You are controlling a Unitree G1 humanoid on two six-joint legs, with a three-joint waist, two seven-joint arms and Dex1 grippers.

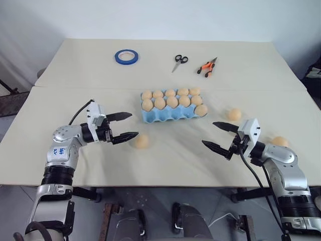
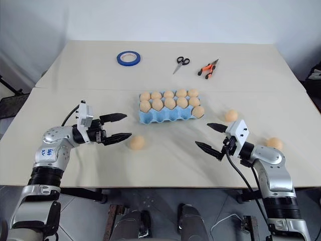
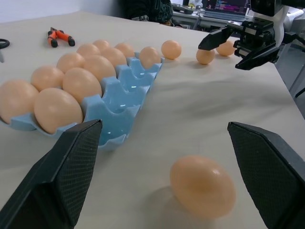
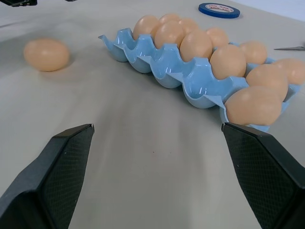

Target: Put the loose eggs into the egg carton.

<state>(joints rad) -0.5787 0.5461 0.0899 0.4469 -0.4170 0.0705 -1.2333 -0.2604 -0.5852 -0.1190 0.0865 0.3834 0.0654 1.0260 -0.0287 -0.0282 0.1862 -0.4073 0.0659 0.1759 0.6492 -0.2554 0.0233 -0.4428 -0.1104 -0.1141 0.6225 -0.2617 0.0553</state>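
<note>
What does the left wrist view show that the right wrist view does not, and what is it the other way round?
Left wrist view, not the right: the right gripper, its fingers open, with loose eggs lying near it, and the orange-handled pliers.
Right wrist view, not the left: the blue tape roll.
Both: the egg carton, its front row nearly empty, and one loose egg lying apart from it on the table.
</note>
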